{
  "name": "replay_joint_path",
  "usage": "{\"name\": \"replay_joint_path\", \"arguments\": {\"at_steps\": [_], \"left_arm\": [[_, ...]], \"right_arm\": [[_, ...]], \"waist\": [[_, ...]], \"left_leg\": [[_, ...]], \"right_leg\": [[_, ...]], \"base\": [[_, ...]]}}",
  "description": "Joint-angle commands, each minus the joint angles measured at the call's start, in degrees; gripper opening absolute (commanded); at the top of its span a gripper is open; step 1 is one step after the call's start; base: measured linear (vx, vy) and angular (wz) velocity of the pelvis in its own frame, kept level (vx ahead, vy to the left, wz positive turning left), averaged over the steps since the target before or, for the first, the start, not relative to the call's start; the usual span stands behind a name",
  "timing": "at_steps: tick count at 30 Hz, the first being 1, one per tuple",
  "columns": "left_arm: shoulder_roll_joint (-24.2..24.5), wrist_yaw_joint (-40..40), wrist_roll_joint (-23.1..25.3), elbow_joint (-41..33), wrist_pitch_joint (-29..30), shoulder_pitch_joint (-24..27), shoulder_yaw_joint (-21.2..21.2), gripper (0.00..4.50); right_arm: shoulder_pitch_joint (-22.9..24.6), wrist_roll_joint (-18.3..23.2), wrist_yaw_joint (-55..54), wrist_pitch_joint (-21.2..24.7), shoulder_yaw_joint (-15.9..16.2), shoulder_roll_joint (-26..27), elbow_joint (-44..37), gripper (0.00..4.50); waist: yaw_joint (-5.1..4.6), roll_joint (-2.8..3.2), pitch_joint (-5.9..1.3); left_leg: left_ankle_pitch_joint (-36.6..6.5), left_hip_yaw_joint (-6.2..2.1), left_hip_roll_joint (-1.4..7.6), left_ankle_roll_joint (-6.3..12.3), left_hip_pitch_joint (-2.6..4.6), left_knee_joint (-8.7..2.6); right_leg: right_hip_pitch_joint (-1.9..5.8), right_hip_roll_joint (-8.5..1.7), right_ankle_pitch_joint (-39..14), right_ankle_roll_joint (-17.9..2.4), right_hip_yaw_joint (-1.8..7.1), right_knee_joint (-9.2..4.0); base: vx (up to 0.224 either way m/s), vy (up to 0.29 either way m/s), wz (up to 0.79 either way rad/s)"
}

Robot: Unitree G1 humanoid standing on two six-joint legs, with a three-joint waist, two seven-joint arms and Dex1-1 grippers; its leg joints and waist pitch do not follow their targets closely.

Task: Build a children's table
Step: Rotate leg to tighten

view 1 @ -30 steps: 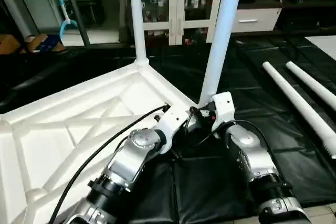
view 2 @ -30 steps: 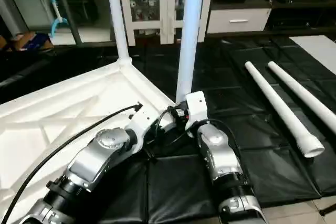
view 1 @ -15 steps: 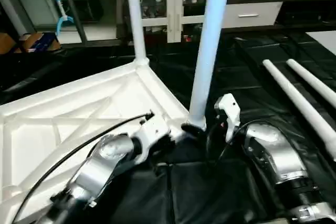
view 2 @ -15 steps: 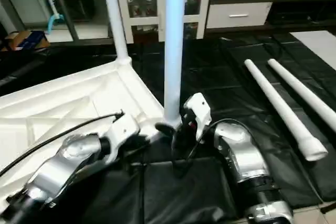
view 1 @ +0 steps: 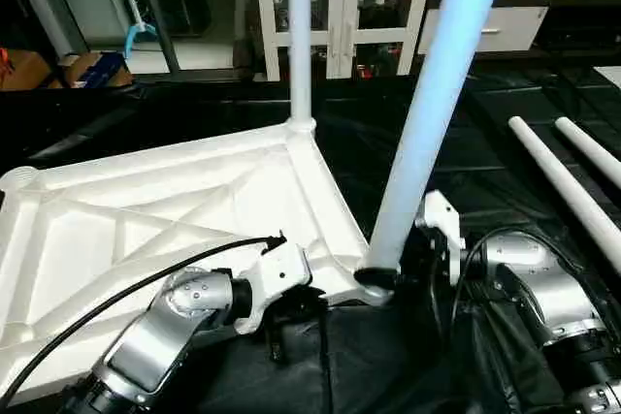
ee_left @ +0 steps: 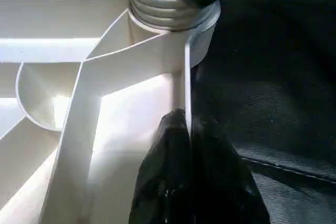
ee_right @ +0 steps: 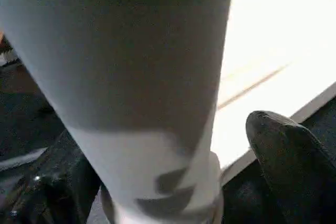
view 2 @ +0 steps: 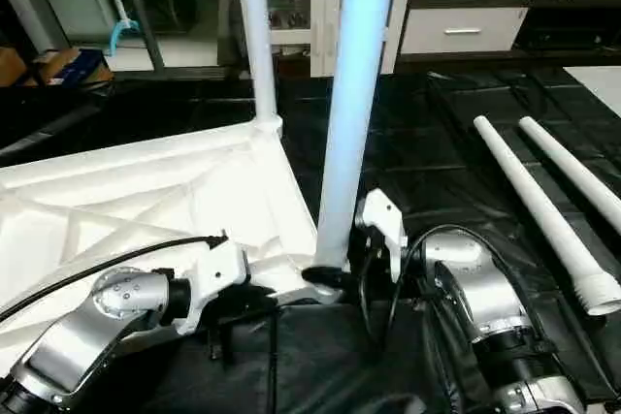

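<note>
Left eye view: leg [view 1: 427, 123] upright in tabletop [view 1: 146, 210] corner socket; right gripper [view 1: 393, 273] wide around leg base; left gripper [ee_left: 186, 129] at 9 o'clock, pinching tabletop rim.

Before us, table top [view 1: 146, 230] lies underside-up on floor mat [view 1: 505, 152], toward mat's left. Two legs stand in its corner sockets: near leg [view 1: 427, 113] at near right corner, far leg [view 1: 300, 36] at far right corner. Two loose legs [view 1: 572, 191] lie toward mat's right edge. Cabinet [view 1: 344, 7] stands behind mat, drawer unit [view 1: 490, 28] to its right.
</note>
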Motion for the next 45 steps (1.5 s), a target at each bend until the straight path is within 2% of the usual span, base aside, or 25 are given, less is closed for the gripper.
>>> {"name": "replay_joint_path", "arguments": {"at_steps": [1,3,6,11,14,21,22,23,25,27,28,29,30,32,33,36,37,38,40,41,42,44,45], "left_arm": [[0.44,-1.67,-0.42,-0.05,0.78,0.65,-2.05,0.00],[0.56,-1.63,-0.54,-0.09,0.84,0.60,-2.06,0.00],[0.64,-1.58,-0.58,-0.13,0.89,0.63,-2.02,0.00],[0.80,-1.46,-0.40,-0.20,0.96,0.75,-2.00,0.00],[0.70,-1.37,-0.35,-0.19,1.00,0.74,-1.99,0.00],[0.37,-0.23,0.13,0.45,1.43,0.76,-2.16,0.00],[-0.12,0.66,0.57,1.20,1.58,0.52,-2.15,0.00],[-0.98,2.01,1.27,2.41,1.50,0.08,-2.15,0.00],[-1.81,3.25,1.71,3.25,1.87,-0.32,-2.00,0.00],[-4.10,7.05,3.23,5.64,2.74,-1.75,-1.55,0.00],[-5.21,8.99,4.04,6.82,3.70,-2.57,-1.41,0.00],[-6.52,11.20,4.96,8.26,4.44,-3.58,-1.25,0.00],[-6.52,11.20,4.96,8.26,4.44,-3.58,-1.25,0.00],[-6.52,11.20,4.96,8.26,4.44,-3.58,-1.25,0.00],[-6.52,11.20,4.96,8.26,4.44,-3.58,-1.25,0.00],[-6.52,11.20,4.96,8.26,4.44,-3.58,-1.25,0.00],[-8.02,13.71,5.68,9.77,5.24,-4.58,-0.78,0.00],[-12.76,20.70,6.54,14.88,6.63,-7.88,1.32,0.00],[-18.14,27.95,7.27,20.45,8.02,-11.65,3.72,0.00],[-19.11,29.07,7.39,21.33,8.20,-12.28,4.15,0.00],[-19.00,28.72,7.40,21.06,8.09,-12.12,4.12,0.00],[-18.07,27.65,7.82,20.36,7.29,-11.37,3.82,0.00],[-18.07,27.65,7.82,20.36,7.29,-11.37,3.82,0.00]], "right_arm": [[0.53,-0.30,0.69,-0.05,0.74,-0.84,0.31,4.06],[0.81,-0.30,1.24,0.05,0.88,-1.00,0.21,3.71],[1.07,-0.15,1.67,0.39,0.73,-0.93,0.26,3.63],[1.21,-0.31,1.61,0.29,0.73,-0.60,0.57,3.18],[1.16,0.16,1.13,0.20,0.68,-0.28,0.69,2.85],[0.89,-0.29,-2.20,-0.36,-0.46,1.47,1.83,2.73],[0.66,-1.31,-4.81,-0.59,-0.65,2.42,2.81,2.72],[0.24,-3.44,-9.25,-1.51,-0.63,3.82,4.56,2.72],[-0.06,-4.91,-12.35,-2.04,-0.54,4.74,5.70,2.72],[-0.63,-7.06,-18.46,-2.14,-0.60,6.93,7.44,2.72],[-0.85,-7.79,-21.59,-1.84,-0.86,8.17,7.98,2.71],[-1.19,-8.39,-25.44,-1.04,-1.40,9.70,8.59,2.71],[-1.19,-8.39,-25.44,-1.04,-1.40,9.70,8.59,2.71],[-1.19,-8.39,-25.44,-1.04,-1.40,9.70,8.59,2.71],[-1.19,-8.39,-25.44,-1.04,-1.40,9.70,8.59,2.71],[-1.19,-8.39,-25.44,-1.04,-1.40,9.70,8.59,2.70],[-1.69,-9.23,-29.69,-0.47,-1.98,11.24,9.47,2.70],[-3.19,-9.97,-38.27,0.63,-2.96,16.05,11.48,2.70],[-4.99,-10.23,-47.18,1.03,-4.10,22.04,13.56,2.70],[-5.31,-10.01,-48.38,0.75,-4.30,23.27,13.90,2.70],[-5.34,-9.86,-48.21,0.26,-4.35,23.37,13.99,2.70],[-5.55,-9.50,-47.31,-0.87,-4.52,23.34,14.11,2.70],[-5.55,-9.50,-47.31,-0.87,-4.52,23.34,14.11,2.70]], "waist": [[-0.15,-0.52,-2.65],[-0.12,-0.56,-2.74],[-0.01,-0.64,-2.90],[0.15,-0.64,-2.91],[0.13,-0.67,-2.88],[0.00,-0.64,-2.77],[-0.07,-0.69,-2.72],[-0.49,-0.71,-2.44],[-0.80,-0.71,-2.26],[-1.84,-0.66,-1.70],[-2.29,-0.84,-1.49],[-2.45,-0.85,-1.54],[-3.03,-0.82,-1.55],[-3.39,-0.94,-1.54],[-3.41,-0.85,-1.53],[-3.42,-0.84,-1.69],[-3.40,-0.86,-1.69],[-3.89,-0.77,-1.52],[-4.11,-0.97,-1.44],[-4.35,-0.93,-1.67],[-4.53,-0.71,-1.75],[-4.66,-0.73,-2.01],[-4.54,-0.80,-2.11]], "left_leg": [[-12.18,-2.00,4.39,3.08,0.94,-4.70],[-11.59,-2.02,4.36,3.28,0.83,-4.62],[-9.64,-2.01,4.31,4.19,0.70,-4.41],[-8.58,-1.99,4.33,5.09,0.67,-4.29],[-9.14,-2.02,4.35,4.80,0.70,-4.33],[-10.07,-2.04,4.32,4.21,0.67,-4.44],[-10.59,-2.04,4.32,4.00,0.68,-4.49],[-13.22,-2.05,4.25,2.67,0.69,-4.73],[-16.06,-2.23,4.17,1.44,0.87,-4.94],[-21.83,-2.62,4.08,-0.77,1.08,-5.23],[-25.40,-2.91,3.96,-1.86,1.46,-5.31],[-26.55,-3.05,3.84,-2.29,1.78,-5.25],[-28.32,-3.34,3.68,-2.78,1.93,-5.16],[-29.70,-3.70,3.70,-2.57,1.61,-5.31],[-30.56,-3.69,3.72,-2.49,1.81,-5.28],[-30.10,-3.63,3.75,-2.05,1.63,-5.38],[-29.80,-3.59,3.79,-1.99,1.57,-5.42],[-29.37,-3.29,3.51,-2.50,1.80,-5.29],[-30.19,-3.31,3.30,-3.10,2.15,-5.17],[-31.39,-3.57,3.23,-3.26,2.64,-5.04],[-31.06,-3.80,3.42,-2.77,2.06,-5.32],[-28.97,-3.98,3.75,-2.15,0.81,-5.84],[-27.67,-3.64,3.70,-1.63,0.81,-5.73]], "right_leg": [[2.07,-3.20,-12.95,-13.46,2.56,-3.34],[2.20,-3.23,-11.76,-13.69,2.59,-3.20],[2.35,-3.27,-9.51,-14.15,2.54,-2.94],[2.34,-3.24,-8.90,-14.56,2.48,-2.85],[2.34,-3.26,-10.07,-14.35,2.47,-2.94],[2.29,-3.24,-11.15,-14.12,2.49,-3.06],[2.26,-3.23,-11.87,-13.94,2.48,-3.16],[2.04,-3.23,-15.56,-13.15,2.49,-3.60],[1.98,-3.21,-19.40,-12.07,2.39,-3.92],[1.56,-3.23,-26.59,-9.88,2.23,-4.55],[1.35,-3.27,-31.64,-7.86,2.04,-5.09],[1.15,-3.31,-33.51,-6.94,1.96,-5.36],[0.95,-3.33,-35.93,-5.58,1.75,-5.70],[1.10,-3.40,-37.29,-4.10,1.55,-5.96],[0.78,-3.35,-37.22,-3.99,1.60,-6.10],[0.83,-3.41,-35.15,-4.63,1.73,-6.02],[0.83,-3.40,-34.43,-4.92,1.80,-5.95],[0.23,-3.14,-33.94,-5.84,1.75,-6.08],[0.06,-2.98,-35.12,-5.43,1.40,-6.39],[0.18,-3.14,-36.16,-4.73,0.92,-6.66],[0.77,-3.39,-34.42,-4.54,0.95,-6.58],[1.48,-3.62,-30.01,-5.36,1.37,-5.85],[1.27,-3.65,-28.10,-6.29,1.66,-5.77]], "base": [[0.000,0.000,0.00],[0.000,0.000,0.00],[0.000,0.000,0.00],[0.000,0.000,0.00],[0.000,0.000,0.00],[0.000,0.000,0.00],[0.000,0.000,0.00],[0.000,0.000,0.00],[0.000,0.000,0.00],[0.000,0.000,0.00],[0.000,0.000,0.00],[-0.058,0.007,-0.03],[-0.058,0.007,-0.03],[-0.027,0.007,-0.02],[0.000,0.000,0.00],[0.000,0.000,0.00],[0.000,0.000,0.00],[0.000,0.000,0.00],[-0.025,0.006,0.01],[0.000,0.000,0.00],[0.000,0.000,0.00],[0.000,0.000,0.00],[0.000,0.000,0.00]]}}
